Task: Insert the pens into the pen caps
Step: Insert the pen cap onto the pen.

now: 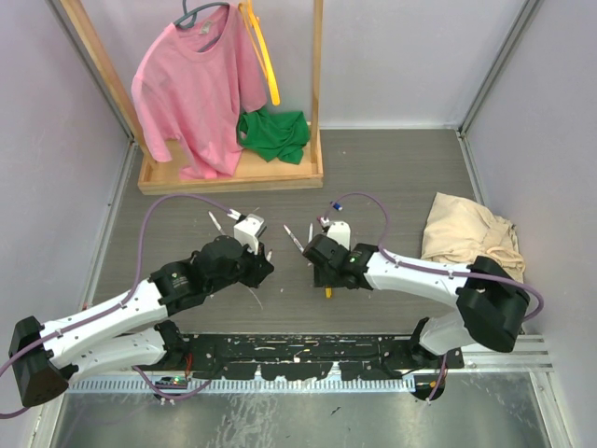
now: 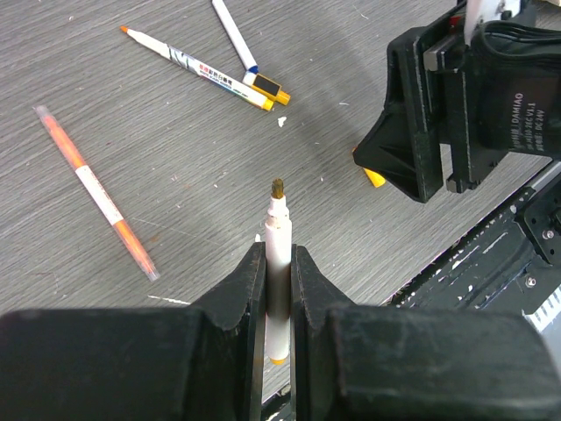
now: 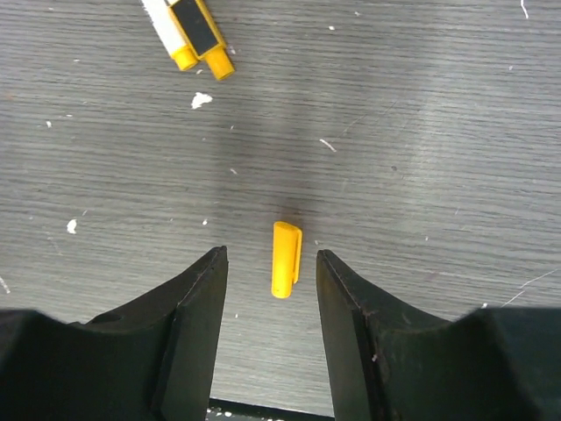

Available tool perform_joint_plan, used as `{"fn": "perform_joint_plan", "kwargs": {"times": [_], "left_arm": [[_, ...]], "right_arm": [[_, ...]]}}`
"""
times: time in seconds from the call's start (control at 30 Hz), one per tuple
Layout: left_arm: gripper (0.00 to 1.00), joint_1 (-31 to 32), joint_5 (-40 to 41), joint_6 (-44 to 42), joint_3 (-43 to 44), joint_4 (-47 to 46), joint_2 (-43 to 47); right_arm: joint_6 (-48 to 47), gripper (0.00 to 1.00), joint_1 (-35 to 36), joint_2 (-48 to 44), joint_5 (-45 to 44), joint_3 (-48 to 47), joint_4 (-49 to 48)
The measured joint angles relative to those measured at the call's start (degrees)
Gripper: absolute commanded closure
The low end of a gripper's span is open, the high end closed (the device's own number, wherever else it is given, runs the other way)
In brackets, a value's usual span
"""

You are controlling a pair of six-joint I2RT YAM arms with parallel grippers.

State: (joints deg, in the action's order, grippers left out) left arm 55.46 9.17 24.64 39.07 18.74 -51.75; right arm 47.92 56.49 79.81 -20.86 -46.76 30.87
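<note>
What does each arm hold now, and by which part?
Left jaws: a pen, by its barrel, tip free. Right jaws: nothing; a yellow cap lies between them.

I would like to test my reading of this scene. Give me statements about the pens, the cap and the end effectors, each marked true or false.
1. The left end effector is shut on an uncapped pen. True.
2. The right end effector grips the yellow cap. False: its jaws stand open, and the cap lies on the table between them.
3. An orange pen lies flat on the table. True.
4. The pink shirt lies folded on the table. False: it hangs on the wooden rack.
</note>
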Motion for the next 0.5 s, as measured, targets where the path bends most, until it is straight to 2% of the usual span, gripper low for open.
{"fn": "perform_joint_plan", "kwargs": {"times": [0.5], "left_arm": [[1.0,-0.09,0.0,0.0,0.0,0.0,0.0]], "right_arm": [[-2.58,0.57,-0.96,7.85,3.96,0.0,-0.55]]}}
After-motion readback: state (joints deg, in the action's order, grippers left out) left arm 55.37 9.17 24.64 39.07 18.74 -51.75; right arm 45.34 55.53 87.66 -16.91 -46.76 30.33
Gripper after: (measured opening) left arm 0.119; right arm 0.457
